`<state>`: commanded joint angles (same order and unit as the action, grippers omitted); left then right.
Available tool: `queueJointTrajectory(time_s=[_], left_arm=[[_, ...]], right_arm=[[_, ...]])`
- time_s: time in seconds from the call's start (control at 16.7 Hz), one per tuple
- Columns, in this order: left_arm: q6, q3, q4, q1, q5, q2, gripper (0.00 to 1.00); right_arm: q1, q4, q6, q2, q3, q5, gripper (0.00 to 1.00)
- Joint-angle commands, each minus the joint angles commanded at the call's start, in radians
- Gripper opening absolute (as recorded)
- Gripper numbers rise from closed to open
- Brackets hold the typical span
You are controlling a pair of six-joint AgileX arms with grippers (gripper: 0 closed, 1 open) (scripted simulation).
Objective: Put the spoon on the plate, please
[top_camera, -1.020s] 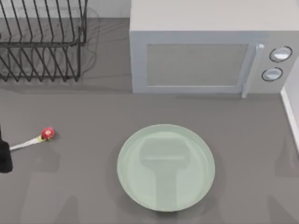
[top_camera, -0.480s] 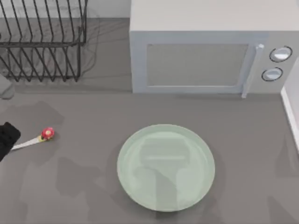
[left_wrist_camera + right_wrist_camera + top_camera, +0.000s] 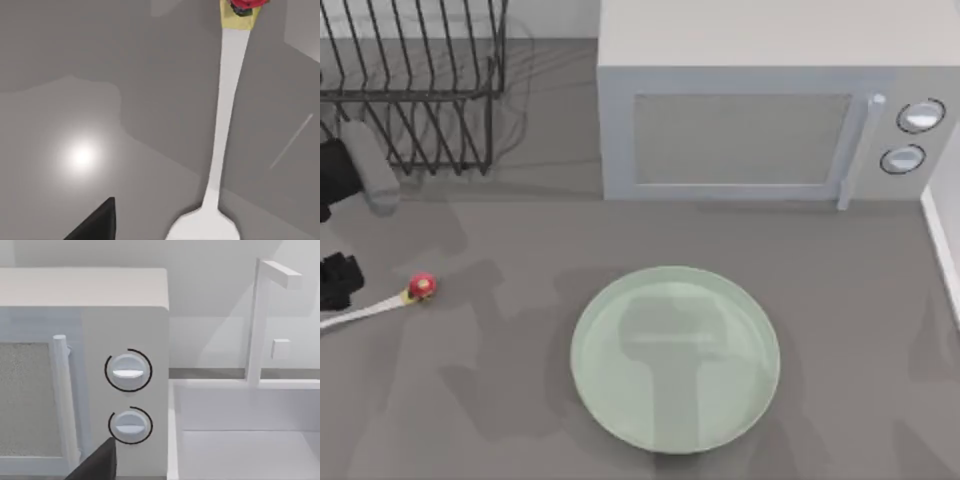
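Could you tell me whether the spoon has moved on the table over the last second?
No. The spoon lies in the same spot left of the plate, its red knob no nearer the dish rack than before.

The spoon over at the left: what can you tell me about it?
The spoon is small and white, glossy like plastic, with a thin handle ending in a yellow collar and a red round knob. It lies flat on the grey table, far left of the plate, knob pointing toward it. The left gripper hovers by its bowl end.
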<state>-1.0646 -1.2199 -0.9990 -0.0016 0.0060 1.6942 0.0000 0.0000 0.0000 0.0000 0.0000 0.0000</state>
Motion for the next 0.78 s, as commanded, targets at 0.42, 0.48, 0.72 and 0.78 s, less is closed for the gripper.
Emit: queueJointTrajectory(time_s=[0.42,0.48,0.72,0.78], left_arm=[[-0.082,-0.1,-0.07,-0.001,0.0,0.125,1.0],[-0.082,-0.1,-0.07,-0.001,0.0,0.125,1.0],[-0.082,-0.072,-0.03,0.0,0.0,0.141,1.0],[-0.082,-0.052,0.004,-0.001,0.0,0.156,1.0]], right_arm=[[0.0,0.0,0.0,0.0,0.0,0.0,1.0],[0.0,0.0,0.0,0.0,0.0,0.0,1.0],[0.0,0.0,0.0,0.0,0.0,0.0,1.0],[0.0,0.0,0.0,0.0,0.0,0.0,1.0]])
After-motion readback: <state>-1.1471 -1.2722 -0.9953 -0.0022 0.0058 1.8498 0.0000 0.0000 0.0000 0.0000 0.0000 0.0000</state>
